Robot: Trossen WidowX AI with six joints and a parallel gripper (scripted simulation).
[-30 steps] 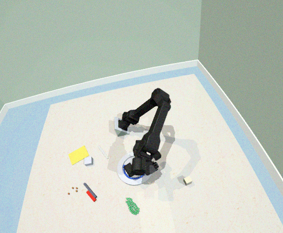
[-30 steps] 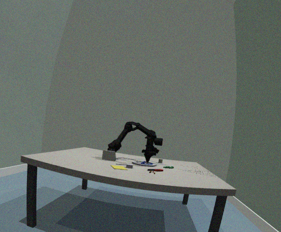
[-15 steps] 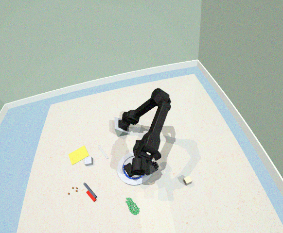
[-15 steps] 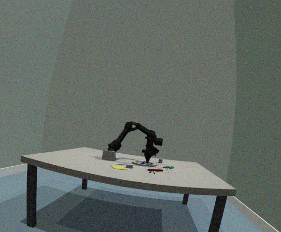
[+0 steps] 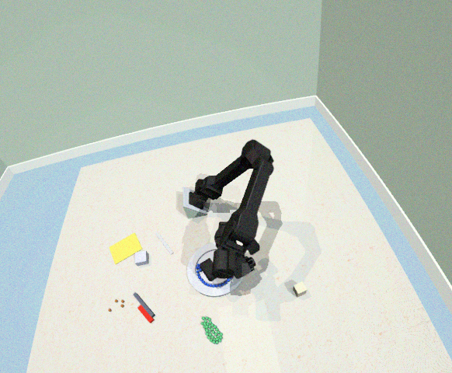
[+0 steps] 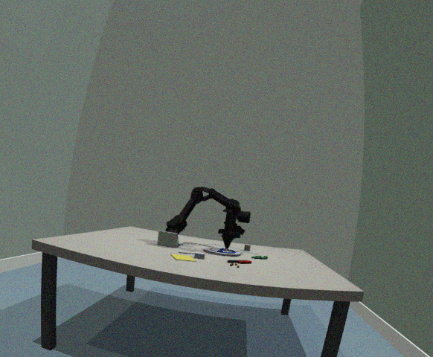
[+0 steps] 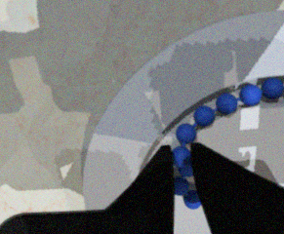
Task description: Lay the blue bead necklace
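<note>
The white round bead board point(image 5: 192, 277) point(image 6: 207, 251) point(image 7: 102, 166) lies flat on the table under the arm. The blue bead necklace point(image 5: 214, 285) point(image 7: 250, 95) lies on it. In the wrist view its upper beads follow the groove's dark edge; near the fingers the string bends down and inward, off that edge. My gripper point(image 6: 227, 248) point(image 7: 180, 152) points down, low over the board, and is shut on a bead of the necklace. More beads show between and behind the fingers. In the top view the arm hides the fingertips and part of the necklace.
A green bead string point(image 5: 212, 329) point(image 6: 259, 257) and a cream cube point(image 5: 300, 288) lie near the board. Elsewhere are a yellow sheet point(image 5: 125, 247), a pale block point(image 5: 140, 258), a thin white stick point(image 5: 165, 243), a red-and-grey object point(image 5: 145, 314) and several brown beads point(image 5: 122, 301). A grey panel point(image 6: 167, 239) stands by the arm's base.
</note>
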